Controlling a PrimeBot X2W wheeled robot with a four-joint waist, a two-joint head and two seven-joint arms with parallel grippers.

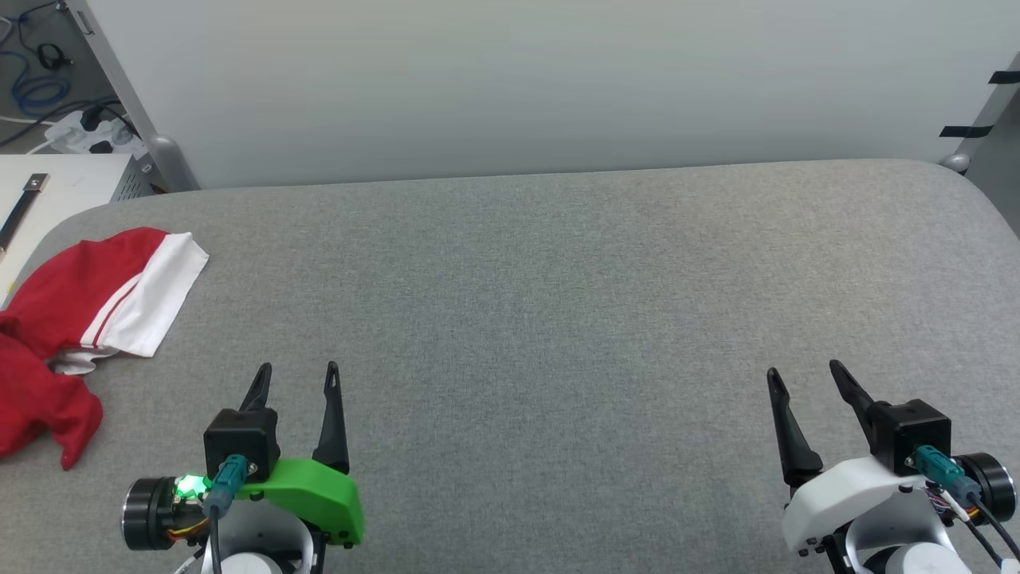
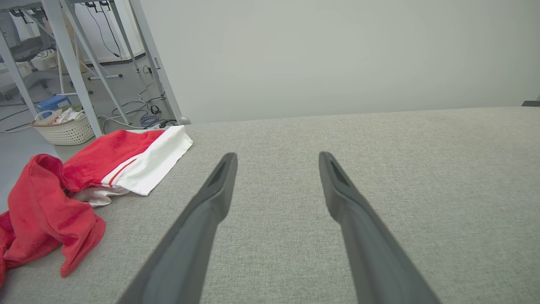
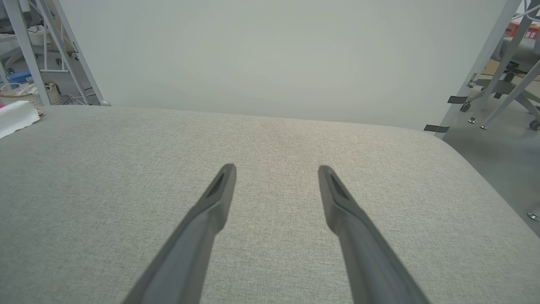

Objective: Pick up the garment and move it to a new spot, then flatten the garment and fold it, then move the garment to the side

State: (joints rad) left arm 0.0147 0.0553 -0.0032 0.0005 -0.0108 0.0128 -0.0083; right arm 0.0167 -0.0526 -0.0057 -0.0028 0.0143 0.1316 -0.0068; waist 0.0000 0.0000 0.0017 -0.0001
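Shirt (image 1: 48, 311), red with white sleeve (image 1: 163, 287), lies crumpled at left end of grey fabric-covered table (image 1: 558, 303). Left gripper (image 1: 299, 367) over table near shirt, apart from it, fingers wide, holding nothing. Right gripper (image 1: 803, 367) at table's right side, well apart from shirt, fingers wide too, holding nothing.

We see bright, even, diffuse light in all three views, with no glare and barely any shadow on the bench (image 1: 558, 263). Head view is sharp. In the wrist views frame legs (image 2: 156, 63) lean near the edges; left gripper (image 2: 276, 157) and right gripper (image 3: 276, 169) go soft toward the bottom edge.
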